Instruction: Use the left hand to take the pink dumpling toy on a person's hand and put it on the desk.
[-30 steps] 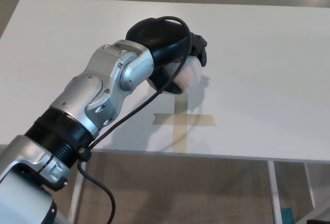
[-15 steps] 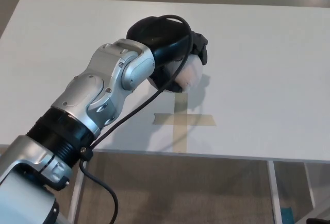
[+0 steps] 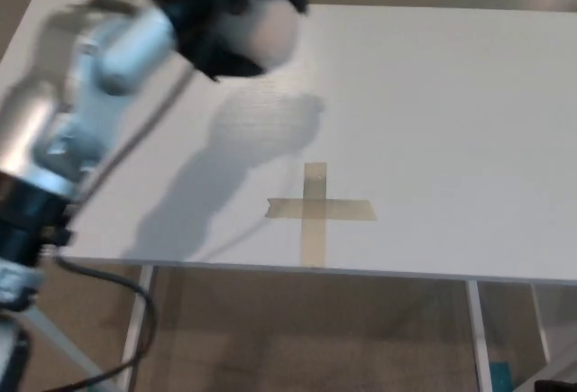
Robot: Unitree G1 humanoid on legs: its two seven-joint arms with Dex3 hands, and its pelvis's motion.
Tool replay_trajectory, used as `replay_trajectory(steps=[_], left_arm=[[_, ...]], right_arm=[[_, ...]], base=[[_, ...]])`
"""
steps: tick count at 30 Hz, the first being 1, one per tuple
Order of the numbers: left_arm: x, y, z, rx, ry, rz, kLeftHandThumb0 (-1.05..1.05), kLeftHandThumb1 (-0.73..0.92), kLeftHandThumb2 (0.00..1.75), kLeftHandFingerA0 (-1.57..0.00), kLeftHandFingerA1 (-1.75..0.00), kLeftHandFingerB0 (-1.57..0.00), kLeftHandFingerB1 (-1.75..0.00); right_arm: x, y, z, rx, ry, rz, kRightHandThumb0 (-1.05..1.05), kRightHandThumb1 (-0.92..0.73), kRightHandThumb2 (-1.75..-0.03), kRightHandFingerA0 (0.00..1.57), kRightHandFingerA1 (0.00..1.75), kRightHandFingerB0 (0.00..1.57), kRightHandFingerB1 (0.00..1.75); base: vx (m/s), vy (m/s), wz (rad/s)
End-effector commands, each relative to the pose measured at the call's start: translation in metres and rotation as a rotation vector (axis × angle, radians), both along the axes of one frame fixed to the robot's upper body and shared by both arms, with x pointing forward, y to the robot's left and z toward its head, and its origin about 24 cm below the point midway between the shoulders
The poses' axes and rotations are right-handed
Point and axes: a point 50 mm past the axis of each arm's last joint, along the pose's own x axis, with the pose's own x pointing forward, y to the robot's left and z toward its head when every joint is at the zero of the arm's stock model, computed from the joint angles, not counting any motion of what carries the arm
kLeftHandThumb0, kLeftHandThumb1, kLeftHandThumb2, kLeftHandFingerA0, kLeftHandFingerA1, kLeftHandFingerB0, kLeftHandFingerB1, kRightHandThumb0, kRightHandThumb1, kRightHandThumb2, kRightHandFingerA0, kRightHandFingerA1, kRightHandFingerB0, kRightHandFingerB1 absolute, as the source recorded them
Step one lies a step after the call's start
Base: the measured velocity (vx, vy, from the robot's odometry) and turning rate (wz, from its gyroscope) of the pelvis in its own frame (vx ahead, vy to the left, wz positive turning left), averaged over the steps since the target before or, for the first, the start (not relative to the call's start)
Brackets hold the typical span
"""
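Above the far-left part of the bench (image 3: 433, 95), the left robot hand (image 3: 216, 0) is now swinging up and leftward, away from the tape cross (image 3: 315, 209) it was hovering over a second ago, its fingers gripping the pink dumpling toy (image 3: 269, 33). Placement is therefore looking undone, the toy riding clear of the surface. No containers are showing.

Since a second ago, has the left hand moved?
Yes. The left hand, holding the dumpling toy, swung up and leftward, away from the tape cross.
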Motion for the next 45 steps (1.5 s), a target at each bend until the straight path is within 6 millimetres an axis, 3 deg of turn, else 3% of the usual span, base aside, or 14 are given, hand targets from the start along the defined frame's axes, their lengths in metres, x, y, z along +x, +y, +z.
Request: replay_trajectory(steps=[1,6,8,9,13,16,18,20,33,40,42,43,44,45], left_arm=[[-0.004,0.024,-0.005,-0.015,0.016,0.008,-0.31,0.72,0.64,-0.75,-1.49,-0.83,-0.56],[-0.004,0.055,-0.018,0.0,0.059,0.078,-0.3,0.72,0.64,-0.75,-1.47,-0.86,-0.61],[-0.004,0.065,-0.028,0.008,0.089,0.107,-0.34,0.62,0.91,-0.82,-1.21,-0.83,-0.81],[-0.004,0.073,-0.038,0.025,0.114,0.137,-0.26,0.72,0.64,-0.7,-1.49,-0.73,-1.0],[-0.003,0.08,-0.048,0.041,0.122,0.153,-0.26,0.72,0.64,-0.69,-1.5,-0.71,-1.02],[-0.002,0.089,-0.069,0.036,0.163,0.194,-0.23,0.73,0.63,-0.68,-1.51,-0.86,-0.61],[0.0,0.092,-0.079,0.026,0.189,0.216,-0.23,0.73,0.63,-0.68,-1.51,-0.86,-0.61],[0.001,0.094,-0.092,0.035,0.229,0.246,-0.24,0.75,0.62,-0.69,-1.49,-0.68,-0.45],[-0.004,0.071,-0.137,0.037,0.32,0.216,-0.26,0.74,0.64,-0.74,-1.37,-0.66,-0.45],[-0.007,0.054,-0.144,-0.012,0.338,0.145,-0.23,0.74,0.62,-0.95,-0.9,-0.66,-0.45],[-0.009,0.053,-0.145,-0.037,0.335,0.136,-0.31,0.66,0.6,-0.89,-0.61,-0.5,-0.37],[-0.011,0.052,-0.146,-0.03,0.347,0.129,-0.32,0.35,0.91,-0.01,-0.48,0.0,-0.48],[-0.012,0.052,-0.146,-0.025,0.35,0.129,-0.32,0.35,0.91,-0.01,-0.48,0.0,-0.48],[-0.013,0.054,-0.146,-0.009,0.376,0.137,-0.71,0.43,0.83,0.0,-0.11,0.0,-0.17]], right_arm=[[-0.008,-0.004,-0.003,-0.002,0.028,-0.004,-0.27,-0.74,-0.62,0.57,0.43,0.49,0.4],[-0.005,-0.003,-0.002,-0.007,0.021,0.001,-0.27,-0.73,-0.62,0.58,0.43,0.5,0.4],[-0.005,-0.003,-0.002,-0.005,0.022,-0.002,-0.27,-0.73,-0.62,0.58,0.43,0.5,0.4],[-0.006,-0.003,-0.002,-0.004,0.024,-0.002,-0.27,-0.73,-0.61,0.58,0.43,0.5,0.4],[-0.006,-0.003,-0.003,-0.001,0.023,-0.004,-0.27,-0.73,-0.61,0.58,0.44,0.5,0.4],[-0.006,-0.001,-0.003,-0.001,0.025,0.001,-0.27,-0.73,-0.61,0.59,0.44,0.49,0.4],[-0.005,-0.001,-0.003,-0.002,0.025,0.002,-0.27,-0.73,-0.61,0.59,0.44,0.49,0.4],[-0.005,-0.001,-0.003,-0.001,0.025,0.003,-0.27,-0.73,-0.61,0.59,0.44,0.49,0.4],[-0.004,-0.001,-0.002,0.009,0.018,-0.001,-0.27,-0.73,-0.61,0.59,0.44,0.49,0.4],[-0.002,-0.001,-0.001,0.005,0.015,-0.002,-0.27,-0.73,-0.61,0.59,0.44,0.49,0.4],[-0.002,-0.001,-0.001,0.007,0.015,-0.005,-0.27,-0.74,-0.61,0.59,0.44,0.49,0.4],[-0.002,-0.001,-0.001,0.01,0.015,-0.007,-0.27,-0.74,-0.62,0.58,0.43,0.49,0.4],[-0.002,-0.001,-0.001,0.011,0.015,-0.007,-0.27,-0.74,-0.62,0.58,0.43,0.49,0.4],[-0.002,-0.001,-0.001,0.011,0.016,-0.007,-0.27,-0.74,-0.62,0.58,0.43,0.49,0.4]], base=[[0.0,0.0,0.0],[0.0,0.0,0.0],[0.0,0.0,0.0],[0.0,0.0,0.0],[0.0,0.0,0.0],[0.0,0.0,0.0],[0.0,0.0,0.0],[0.0,0.0,0.0],[0.0,0.0,0.0],[0.0,0.0,0.0],[0.0,0.0,0.0],[0.0,0.0,0.0],[0.0,0.0,0.0],[0.0,0.0,0.0]])
